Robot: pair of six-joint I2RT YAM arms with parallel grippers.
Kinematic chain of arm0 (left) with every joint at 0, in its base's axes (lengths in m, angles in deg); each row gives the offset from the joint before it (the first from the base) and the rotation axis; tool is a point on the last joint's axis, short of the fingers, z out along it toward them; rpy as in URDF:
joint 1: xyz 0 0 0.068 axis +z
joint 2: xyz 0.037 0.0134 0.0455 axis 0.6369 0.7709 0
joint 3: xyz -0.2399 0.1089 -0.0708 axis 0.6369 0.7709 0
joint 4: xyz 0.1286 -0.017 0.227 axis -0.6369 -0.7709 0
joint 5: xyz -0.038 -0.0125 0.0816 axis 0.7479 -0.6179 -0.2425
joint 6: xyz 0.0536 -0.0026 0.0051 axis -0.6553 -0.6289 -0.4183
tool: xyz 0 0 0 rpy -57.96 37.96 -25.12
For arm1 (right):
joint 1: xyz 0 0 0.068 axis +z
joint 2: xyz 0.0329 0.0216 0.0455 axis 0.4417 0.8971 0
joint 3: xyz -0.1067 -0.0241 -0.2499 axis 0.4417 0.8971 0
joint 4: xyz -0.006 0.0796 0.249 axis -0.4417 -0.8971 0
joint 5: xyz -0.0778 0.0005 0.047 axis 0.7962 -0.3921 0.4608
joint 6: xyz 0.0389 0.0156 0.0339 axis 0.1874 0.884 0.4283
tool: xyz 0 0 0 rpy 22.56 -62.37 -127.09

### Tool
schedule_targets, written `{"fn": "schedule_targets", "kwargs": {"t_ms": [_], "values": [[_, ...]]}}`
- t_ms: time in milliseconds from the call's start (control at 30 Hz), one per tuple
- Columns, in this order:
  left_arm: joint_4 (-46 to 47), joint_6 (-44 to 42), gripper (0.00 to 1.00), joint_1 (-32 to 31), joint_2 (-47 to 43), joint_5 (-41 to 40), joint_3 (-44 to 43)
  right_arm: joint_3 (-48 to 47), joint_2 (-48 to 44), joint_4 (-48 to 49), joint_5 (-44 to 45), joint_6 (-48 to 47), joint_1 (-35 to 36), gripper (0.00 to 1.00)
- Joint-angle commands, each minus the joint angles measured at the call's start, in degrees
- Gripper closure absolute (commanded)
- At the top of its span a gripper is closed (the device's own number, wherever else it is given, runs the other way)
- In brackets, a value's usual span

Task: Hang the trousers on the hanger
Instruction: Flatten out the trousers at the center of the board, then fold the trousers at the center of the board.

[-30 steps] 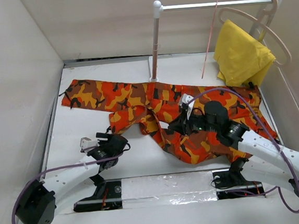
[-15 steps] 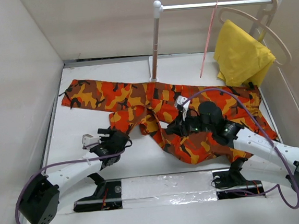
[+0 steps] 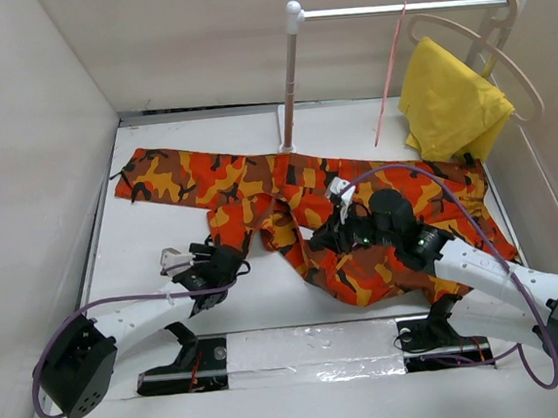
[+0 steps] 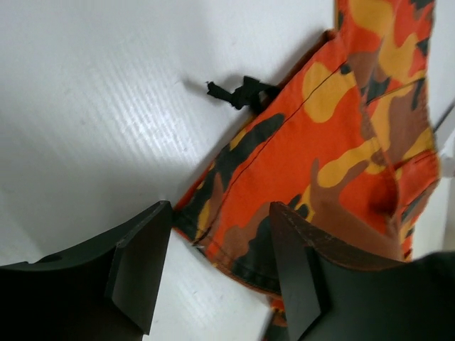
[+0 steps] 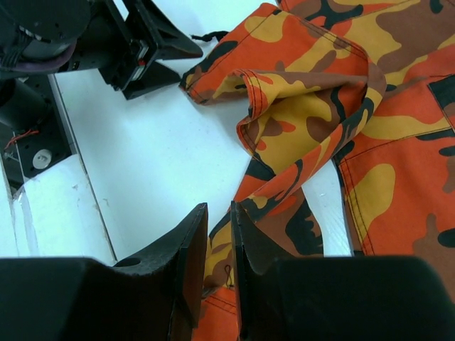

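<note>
No legible txt, labels, nos. or logos on trousers (image 3: 218,180) or elsewhere.

L gripper (image 4: 220,210) jaws apart, straddling trousers (image 4: 334,163) hem corner; white table (image 4: 92,106).

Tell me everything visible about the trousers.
The trousers are thin woven-looking cloth in orange, yellow, brown and black camouflage, lying crumpled on the white table. One leg stretches left, the rest is folded and bunched near the middle. The right pincer hovers above a fold; the open left pincer straddles a hem corner.
</note>
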Motion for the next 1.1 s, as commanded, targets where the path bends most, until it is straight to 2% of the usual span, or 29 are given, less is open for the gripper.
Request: {"fn": "schedule_targets", "kwargs": {"t_ms": [0, 167, 200, 333, 500, 600, 733, 767, 800, 867, 900, 967, 1067], "values": [[-5.9, 0.5, 0.44, -1.1, 1.6, 0.8, -1.9, -1.9, -0.5, 2.6, 0.9, 0.5, 0.5, 0.74], [-11.9, -2.9, 0.39, -1.1, 4.9, 3.5, -4.7, -1.3, -1.2, 4.6, 1.0, 1.1, 0.0, 0.74], [-13.0, -3.1, 0.43, -1.1, 5.2, 3.7, -5.0, -1.1, -1.6, 5.1, 1.0, 1.3, -0.6, 0.75], [-16.5, -4.2, 0.45, -1.1, 6.5, 2.8, -7.0, -0.2, -3.6, 6.9, 0.7, 2.6, -1.2, 0.74], [-14.7, -9.7, 0.50, -1.1, 10.7, 4.5, -9.2, 0.2, -7.3, 5.5, 1.3, 2.7, -3.2, 0.74], [-15.1, -12.3, 0.63, -1.1, 15.6, 5.4, -11.3, 0.9, -9.4, 5.3, 1.1, 2.7, -3.8, 0.74], [-14.2, -15.5, 0.64, -1.1, 20.6, 5.3, -14.4, 1.7, -10.8, 5.6, -0.4, 2.9, -4.4, 0.74], [-13.7, -16.8, 0.65, -1.1, 21.0, 5.2, -14.8, 1.8, -11.3, 5.5, -0.5, 2.9, -4.4, 0.74], [-13.6, -17.0, 0.71, -1.1, 21.4, 5.0, -15.1, 2.1, -11.6, 5.3, -0.7, 2.8, -5.0, 0.74], [-12.3, -18.6, 0.80, 0.2, 21.6, 4.3, -15.2, 2.9, -12.1, 5.4, -0.8, 2.8, -5.0, 0.74], [-11.6, -19.5, 0.91, 0.2, 21.3, 4.3, -14.9, 3.2, -12.5, 5.3, -1.0, 2.9, -5.5, 0.74], [-10.3, -21.0, 1.00, 1.8, 19.7, 4.3, -14.2, 3.9, -12.8, 5.4, -1.2, 2.9, -5.5, 0.74], [-12.1, -24.4, 1.00, 1.8, 14.8, 1.0, -15.6, 4.6, -13.4, 4.8, -0.6, 3.0, -6.1, 0.74]]}}
